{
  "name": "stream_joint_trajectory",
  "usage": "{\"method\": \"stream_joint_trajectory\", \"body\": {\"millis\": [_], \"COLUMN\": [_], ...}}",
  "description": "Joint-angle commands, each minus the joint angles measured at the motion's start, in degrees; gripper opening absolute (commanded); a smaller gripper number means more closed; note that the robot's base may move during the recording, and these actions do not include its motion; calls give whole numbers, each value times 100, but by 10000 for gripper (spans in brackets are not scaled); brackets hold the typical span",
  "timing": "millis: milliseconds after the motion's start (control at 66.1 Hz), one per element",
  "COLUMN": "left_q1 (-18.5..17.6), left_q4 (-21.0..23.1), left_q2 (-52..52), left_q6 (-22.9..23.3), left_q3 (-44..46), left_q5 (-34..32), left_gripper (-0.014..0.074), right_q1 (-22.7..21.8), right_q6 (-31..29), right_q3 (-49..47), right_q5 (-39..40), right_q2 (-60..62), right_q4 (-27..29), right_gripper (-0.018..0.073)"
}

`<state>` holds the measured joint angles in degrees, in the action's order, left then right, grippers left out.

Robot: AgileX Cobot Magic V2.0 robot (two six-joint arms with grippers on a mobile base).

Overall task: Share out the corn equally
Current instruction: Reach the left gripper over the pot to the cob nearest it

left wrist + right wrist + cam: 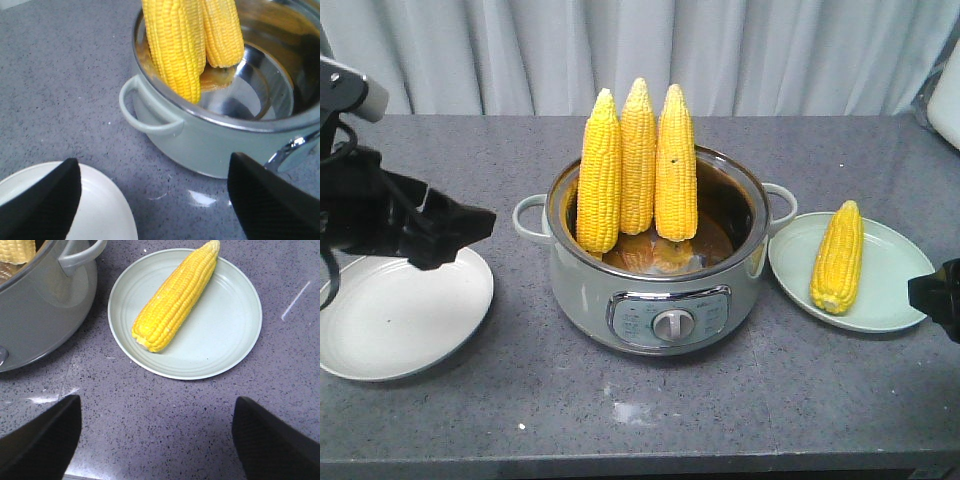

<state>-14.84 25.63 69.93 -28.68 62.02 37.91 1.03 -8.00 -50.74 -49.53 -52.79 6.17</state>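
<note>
Left gripper (152, 167): fingers spread wide, holding nothing, hovering above the counter (60, 75). In its wrist view the white plate (107, 215) lies at 7 o'clock and the pot (200, 145) at 1 o'clock. Three cobs (638, 160) stand upright in the pot, tips up.

Right gripper (155, 407): fingers spread wide, holding nothing. The green plate (225, 335) lies at 12 o'clock, carrying a single cob (175, 297) laid flat, tip toward 1 o'clock.

A grey speckled countertop (820, 400) is occupied by a pale green electric pot (585, 290) at centre, flanked by a white plate (400, 320) and a pale green plate (892, 270), each set near a handle.
</note>
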Motion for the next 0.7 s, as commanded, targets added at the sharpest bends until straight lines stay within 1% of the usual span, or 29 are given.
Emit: {"method": "stream_joint_trajectory", "body": {"millis": [0, 76, 227, 318, 393, 575, 681], "left_q1": [-23, -23, -23, -23, -33, -33, -80], "left_q4": [437, 744, 1486, 1843, 1899, 1904, 1987], "left_q2": [301, 617, 1362, 1761, 2106, 2813, 3215], "left_q6": [-249, -521, -1240, -1502, -1585, -1584, -1584], "left_q3": [607, 926, 1613, 2020, 2331, 3124, 3542], "left_q5": [-215, -190, -3, 77, 92, 237, 275], "left_gripper": [580, 584, 619, 622, 622, 621, 617], "right_q1": [-23, -23, -23, -23, -23, -23, -23], "right_q6": [-58, -58, -58, -58, -58, -58, -58], "right_q3": [-139, -139, -139, -139, -139, -139, -139], "right_q5": [291, 291, 291, 291, 291, 291, 291], "right_q2": [62, 62, 62, 62, 62, 62, 62], "right_q4": [40, 40, 40, 40, 40, 40, 40], "right_gripper": [580, 580, 580, 580, 580, 580, 580]}}
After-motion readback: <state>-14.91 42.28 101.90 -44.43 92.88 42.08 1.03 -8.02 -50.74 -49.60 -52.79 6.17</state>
